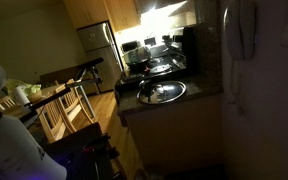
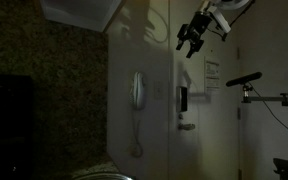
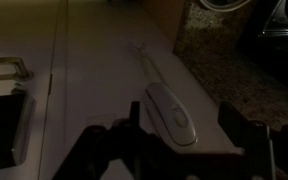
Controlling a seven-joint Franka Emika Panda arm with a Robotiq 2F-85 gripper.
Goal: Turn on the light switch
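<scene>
Light switch [image 2: 156, 92] beside wall phone [image 2: 137, 92], lettering unreadable

Dim, warm light over everything.
Gripper [image 2: 192, 39]: black.
Phone [image 2: 137, 92]: white, and its cord [image 2: 137, 132] is white too. In the wrist view it reads grey-white in shadow.
Wall [image 2: 164, 140]: off-white with a yellowish cast.
Granite [image 2: 44, 60]: brown, with a fine speckle of dark and tan.
Appliance [image 2: 4, 115]: black.
Cabinets [image 1: 99, 10]: tan wood.
Fridge [image 1: 99, 45]: grey steel.
Round lid or tray: silvery metal with bright glints.
Chairs [image 1: 59, 112]: pale wood.
Floor [image 1: 109, 105]: orange-brown wood.
Robot body [image 1: 9, 145]: white.
</scene>
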